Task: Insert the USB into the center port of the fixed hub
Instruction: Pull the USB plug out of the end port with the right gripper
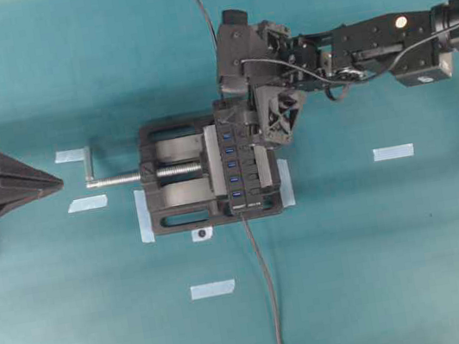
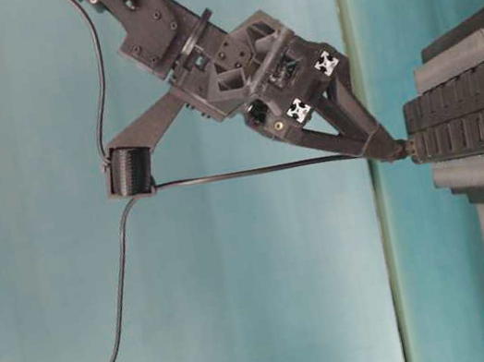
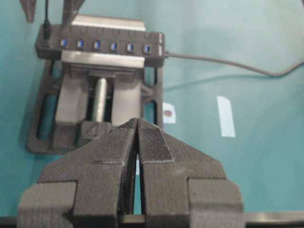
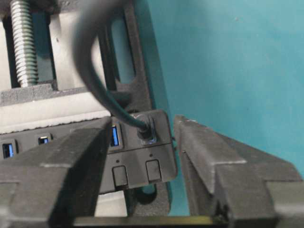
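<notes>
A teal table carries a black vise with a silver screw, with pale tape strips scattered around it. The fixed hub, a narrow black bar with blue ports, is clamped in the vise. The USB is seen seated in the hub's end port, not the center port. The right gripper is spread, its fingers straddling the plug without touching. The left gripper, far left, is pressed together, empty.

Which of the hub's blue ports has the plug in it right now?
The end port nearest the right pincer, not the center one. The USB sits in it, while the other ports of the fixed hub show open blue slots.
</notes>
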You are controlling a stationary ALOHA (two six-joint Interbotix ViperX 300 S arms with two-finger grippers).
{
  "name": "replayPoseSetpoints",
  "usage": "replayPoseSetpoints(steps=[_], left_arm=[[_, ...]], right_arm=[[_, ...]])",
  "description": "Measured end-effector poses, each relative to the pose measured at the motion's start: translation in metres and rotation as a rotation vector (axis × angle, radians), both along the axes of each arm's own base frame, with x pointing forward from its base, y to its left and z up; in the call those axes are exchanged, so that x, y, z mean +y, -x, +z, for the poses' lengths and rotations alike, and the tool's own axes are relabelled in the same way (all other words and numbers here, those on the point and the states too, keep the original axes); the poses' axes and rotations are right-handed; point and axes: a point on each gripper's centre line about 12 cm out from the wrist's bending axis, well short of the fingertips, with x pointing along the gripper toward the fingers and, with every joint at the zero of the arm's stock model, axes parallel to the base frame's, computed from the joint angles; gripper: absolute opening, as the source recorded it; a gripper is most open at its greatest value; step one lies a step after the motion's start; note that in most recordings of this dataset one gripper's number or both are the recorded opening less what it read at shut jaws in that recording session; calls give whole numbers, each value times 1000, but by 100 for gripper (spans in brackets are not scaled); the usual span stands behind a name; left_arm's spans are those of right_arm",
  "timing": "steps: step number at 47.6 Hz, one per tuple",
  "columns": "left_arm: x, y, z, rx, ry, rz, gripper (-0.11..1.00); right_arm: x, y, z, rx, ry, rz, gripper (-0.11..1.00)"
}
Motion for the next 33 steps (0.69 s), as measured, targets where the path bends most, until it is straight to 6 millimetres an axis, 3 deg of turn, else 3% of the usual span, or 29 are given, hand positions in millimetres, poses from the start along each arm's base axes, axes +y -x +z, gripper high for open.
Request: replayPoseSetpoints(steps=[22, 33], left_arm=[[0, 0, 0, 0, 0, 0, 2], [0, 0, 0, 0, 0, 0, 2]], right_arm=[[0, -2, 0, -17, 3, 0, 14], [-1, -3, 1, -26, 5, 1, 10]])
